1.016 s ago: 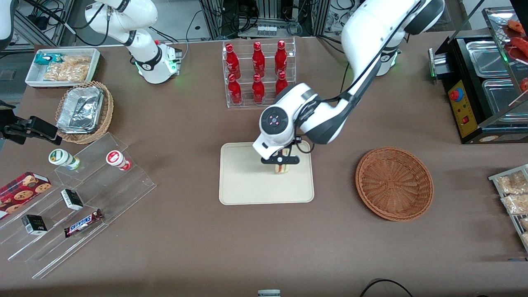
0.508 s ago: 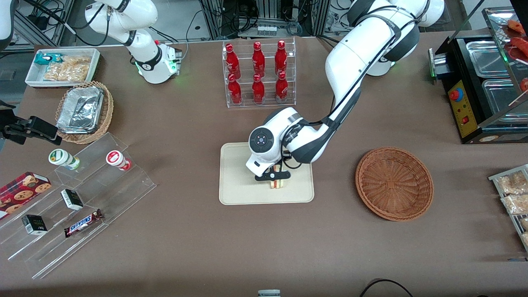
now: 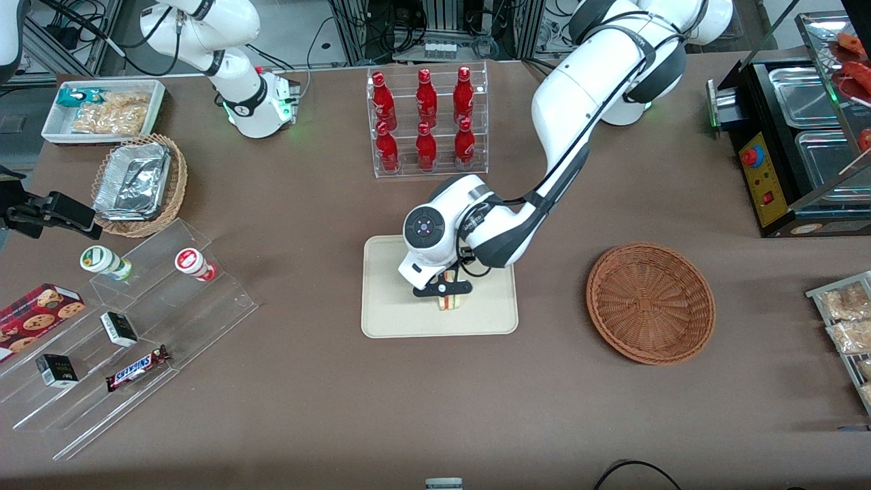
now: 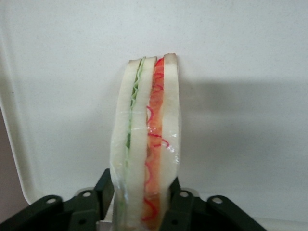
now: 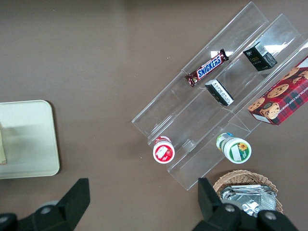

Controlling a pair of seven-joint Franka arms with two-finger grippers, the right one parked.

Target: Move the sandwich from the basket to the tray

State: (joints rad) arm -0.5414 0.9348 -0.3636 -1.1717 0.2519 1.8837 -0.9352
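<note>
The claw (image 3: 444,291) grips the small white-bread wedge sandwich (image 3: 448,299), low over the flat cream tray (image 3: 395,314). The round red-brown wicker basket (image 3: 650,303) sits at the tray's 3 o'clock. Red bottles in a clear rack (image 3: 426,122) stand at its 12 o'clock on the brown desk (image 3: 435,401).
</note>
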